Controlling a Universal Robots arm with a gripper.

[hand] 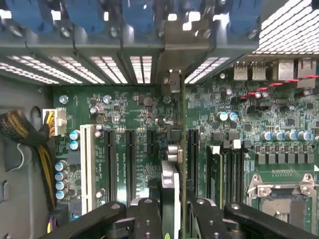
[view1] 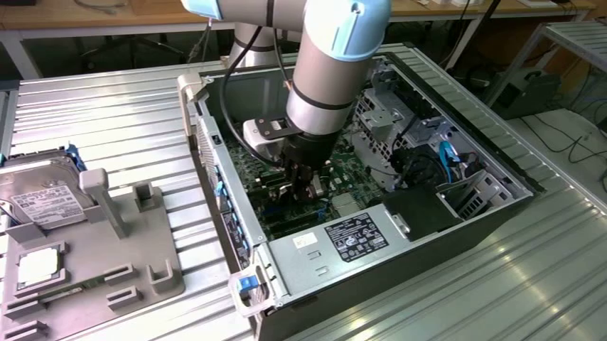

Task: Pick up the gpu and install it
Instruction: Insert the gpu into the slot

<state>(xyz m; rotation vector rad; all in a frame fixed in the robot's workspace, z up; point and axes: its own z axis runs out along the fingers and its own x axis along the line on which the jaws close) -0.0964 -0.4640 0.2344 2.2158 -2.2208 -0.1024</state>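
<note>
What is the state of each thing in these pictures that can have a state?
Dark, thin gpu card with silver end bracket: held edge-on between the gripper fingers, standing over the green motherboard.
Black gripper: shut on the gpu, down inside the case.
Black computer case: lying on its side, side panel off.
Silver processor socket: no cooler on it.
Silver hard drive with white label: outside the case, resting on the grey holder.

Ribbed metal tabletop (view1: 114, 121), wooden desks (view1: 95, 14) behind, cabled floor (view1: 569, 142).
</note>
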